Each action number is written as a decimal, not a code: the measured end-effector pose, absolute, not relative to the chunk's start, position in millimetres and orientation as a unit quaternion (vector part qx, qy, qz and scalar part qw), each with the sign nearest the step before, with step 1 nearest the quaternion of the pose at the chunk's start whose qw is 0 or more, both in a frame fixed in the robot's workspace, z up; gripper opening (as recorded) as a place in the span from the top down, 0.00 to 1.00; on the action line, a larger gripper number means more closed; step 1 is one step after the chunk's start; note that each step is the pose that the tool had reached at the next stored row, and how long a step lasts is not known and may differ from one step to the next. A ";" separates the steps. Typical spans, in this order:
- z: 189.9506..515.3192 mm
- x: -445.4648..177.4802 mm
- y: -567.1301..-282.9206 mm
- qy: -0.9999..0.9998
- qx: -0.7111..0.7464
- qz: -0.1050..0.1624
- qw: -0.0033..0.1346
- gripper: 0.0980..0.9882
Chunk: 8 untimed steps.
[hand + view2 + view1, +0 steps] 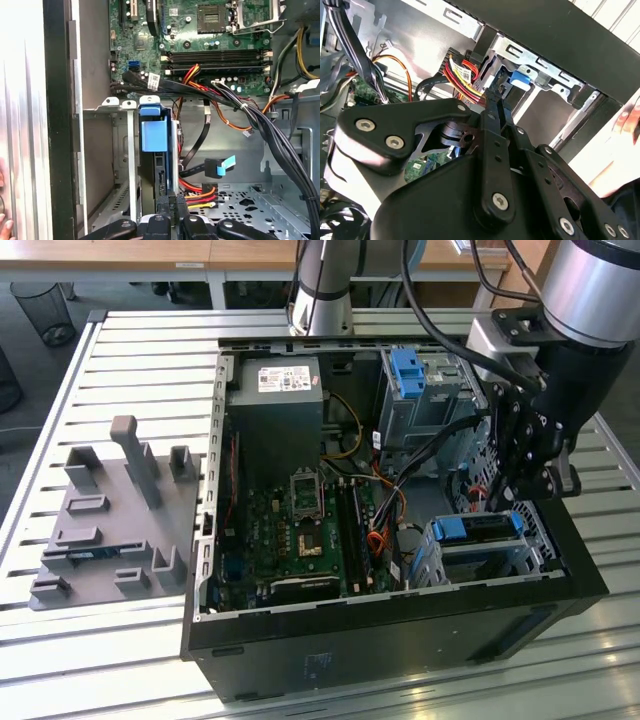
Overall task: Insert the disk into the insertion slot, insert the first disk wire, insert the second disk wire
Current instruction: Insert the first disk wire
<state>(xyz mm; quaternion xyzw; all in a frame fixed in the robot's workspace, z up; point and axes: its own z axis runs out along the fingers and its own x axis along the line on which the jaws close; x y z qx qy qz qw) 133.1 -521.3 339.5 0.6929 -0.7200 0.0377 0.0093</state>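
Blue-framed, the disk (154,137) sits in the insertion slot (131,160); we see the gripper (172,202) pinched closed at its connector edge, likely for wiring.

Grey fixture plate (100,540) sits on slatted table (150,360) beside the open computer case (400,630).

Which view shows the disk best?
The first wrist view: the disk sits unobstructed in the insertion slot. The exterior view shows its blue top near the gripper; the second wrist view, a blue corner.
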 end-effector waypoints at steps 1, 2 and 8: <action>339.2 133.1 -521.8 -0.718 0.695 0.038 0.009 0.93; 338.8 133.1 -522.4 -0.717 0.696 0.038 0.009 0.93; 335.8 132.8 -527.2 -0.718 0.695 0.038 0.009 0.93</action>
